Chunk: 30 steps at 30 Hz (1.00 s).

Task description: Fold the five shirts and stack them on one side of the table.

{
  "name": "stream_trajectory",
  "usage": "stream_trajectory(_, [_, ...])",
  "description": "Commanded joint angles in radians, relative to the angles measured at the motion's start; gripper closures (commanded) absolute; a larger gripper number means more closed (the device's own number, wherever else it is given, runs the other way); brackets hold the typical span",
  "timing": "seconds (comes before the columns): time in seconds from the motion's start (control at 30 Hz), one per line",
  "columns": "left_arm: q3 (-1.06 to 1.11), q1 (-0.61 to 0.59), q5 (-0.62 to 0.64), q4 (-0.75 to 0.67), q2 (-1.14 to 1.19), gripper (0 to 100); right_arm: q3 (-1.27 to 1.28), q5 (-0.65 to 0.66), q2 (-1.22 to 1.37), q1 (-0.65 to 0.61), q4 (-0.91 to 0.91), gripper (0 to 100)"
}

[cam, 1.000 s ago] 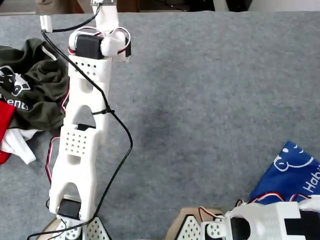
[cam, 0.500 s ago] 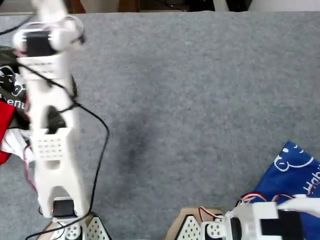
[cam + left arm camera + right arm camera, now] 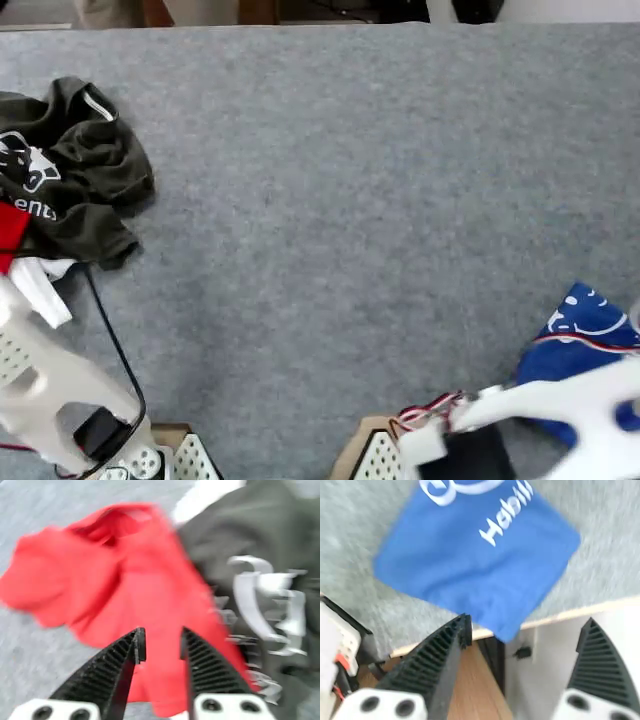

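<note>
From above, my counter (image 3: 380, 180) is a flat sheet of grey, felt-like cloth. At its left side lies a soft heap: a dark olive shirt (image 3: 75, 170) crumpled in loose folds with white print, a sliver of red shirt (image 3: 10, 232) at the very edge, and a rumpled white shirt (image 3: 35, 290) poking out beneath them. My left arm (image 3: 50, 385), white plastic with a perforated panel and a black cable looping off it, is tucked low at the near left corner, just beside that heap. My right arm (image 3: 560, 410) lies folded across the near right corner, and the blue shirt (image 3: 585, 335) sits flat against it. From my left wrist, my left pincer (image 3: 161, 645) hangs over the heap with its black ribbed fingers (image 3: 120, 665) only narrowly spread and nothing between them. The red shirt (image 3: 120, 575) lies right under the tips, smooth and bunched with an open fold at its far end, the olive one (image 3: 260, 555) touches it on one side, and a strip of white cloth (image 3: 210, 492) shows beyond. From my right wrist, my right pincer (image 3: 527, 621) is spread wide and holds nothing. The blue shirt (image 3: 475, 555) lies ahead of the tips as a flat, straight-edged square with white print, one corner just over the counter's pale wooden edge.
</note>
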Motion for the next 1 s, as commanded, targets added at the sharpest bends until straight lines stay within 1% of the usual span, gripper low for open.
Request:
stream_trajectory(0.0, [0.117,-0.060,-0.009,-0.152,-0.025,84,-0.007,-0.077,-0.087,-0.166,0.048,67.3])
stream_trajectory(0.07, [0.207,-0.064,-0.008,-0.279,0.025,84,-0.007,-0.132,-0.102,-0.245,0.068,67.3])
stream_trajectory(0.17, [0.276,-0.054,0.009,-0.416,0.105,84,-0.007,-0.184,-0.104,-0.320,0.081,67.3])
stream_trajectory(0.3, [0.276,-0.032,0.087,-0.516,0.197,84,-0.007,-0.204,-0.105,-0.344,0.083,67.3])
stream_trajectory(0.4, [0.276,-0.009,0.106,-0.559,0.246,84,-0.007,-0.204,-0.107,-0.340,0.083,67.3])
stream_trajectory(0.5, [0.276,0.005,0.107,-0.563,0.274,84,-0.007,-0.204,-0.107,-0.340,0.084,67.3])
stream_trajectory(0.53, [0.276,0.005,0.117,-0.566,0.275,86,-0.007,-0.204,-0.107,-0.340,0.084,67.3])
stream_trajectory(0.63, [0.255,0.005,0.163,-0.566,0.275,97,-0.007,-0.204,-0.107,-0.340,0.084,67.3])
stream_trajectory(0.67, [0.236,0.005,0.166,-0.562,0.282,99,-0.007,-0.204,-0.107,-0.340,0.084,67.3])
stream_trajectory(0.7, [0.221,0.003,0.176,-0.560,0.283,97,-0.007,-0.204,-0.107,-0.340,0.084,67.3])
stream_trajectory(0.83, [0.184,-0.006,0.269,-0.549,0.272,98,-0.007,-0.204,-0.107,-0.340,0.084,67.3])
stream_trajectory(0.9, [0.114,-0.020,0.316,-0.474,0.248,98,-0.007,-0.204,-0.107,-0.340,0.084,67.3])
stream_trajectory(0.97, [0.018,-0.028,0.347,-0.367,0.226,98,-0.007,-0.204,-0.107,-0.340,0.084,67.3])
